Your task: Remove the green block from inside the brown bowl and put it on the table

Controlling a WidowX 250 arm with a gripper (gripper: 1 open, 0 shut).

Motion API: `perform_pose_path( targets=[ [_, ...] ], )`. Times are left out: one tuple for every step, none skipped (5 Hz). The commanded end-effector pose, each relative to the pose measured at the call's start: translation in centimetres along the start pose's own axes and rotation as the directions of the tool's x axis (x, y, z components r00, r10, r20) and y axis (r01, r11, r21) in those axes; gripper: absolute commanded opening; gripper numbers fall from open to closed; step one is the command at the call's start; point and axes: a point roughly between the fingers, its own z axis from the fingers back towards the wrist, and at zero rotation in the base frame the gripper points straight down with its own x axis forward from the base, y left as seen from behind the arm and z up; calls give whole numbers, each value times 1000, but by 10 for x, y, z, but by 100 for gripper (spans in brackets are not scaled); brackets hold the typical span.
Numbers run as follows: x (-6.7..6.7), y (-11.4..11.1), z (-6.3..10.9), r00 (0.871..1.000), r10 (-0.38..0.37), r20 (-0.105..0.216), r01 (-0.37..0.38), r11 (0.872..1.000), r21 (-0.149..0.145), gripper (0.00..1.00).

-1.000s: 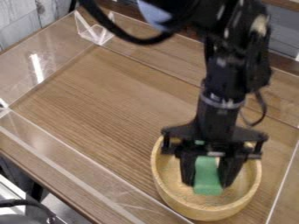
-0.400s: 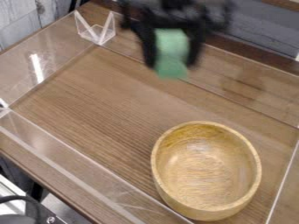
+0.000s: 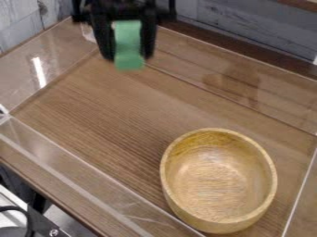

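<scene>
- A brown wood-grain desk [image 3: 111, 111] is seen, fenced by low clear acrylic walls [image 3: 50, 56], with grey planks behind.
- The end effector [image 3: 125, 48] is found near the top left of the view, high over the far part of the desk; its dark frame is cut off by the upper edge and blurred.
- The block [image 3: 128, 43] is held between the end effector's jaws, which are closed on its sides. The green body hangs roughly upright, clear of the desk surface (no contact with the wood can be made out).
- The bowl [image 3: 220, 180] sits at the lower right, well apart from the block. Its hollow is seen bare, with nothing left inside.
- Step in hand, as judged: the lifting-out is done and the carry over the desk is under way; the block has not yet been set down.
- What the next move calls for, as judged: a bare patch of desk is to be chosen away from the acrylic walls, the block is to be lowered until it rests on the wood, and only then are the jaws to be parted.
- A release from the present height would likely let the block fall and tumble, so a descent is needed first.
</scene>
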Motion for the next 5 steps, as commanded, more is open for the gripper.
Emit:
perform_pose_path(
  targets=[
    [-1, -6, -5, 997, -29, 66, 30, 999, -14, 0],
    [-9, -7, -11, 994, -82, 71, 83, 996, -13, 0],
    [-22, -11, -14, 987, -144, 75, 145, 989, -14, 0],
    [-28, -14, -16, 982, -173, 81, 175, 984, -23, 0],
    [-35, -21, -18, 977, -195, 83, 198, 980, -31, 0]
  ],
)
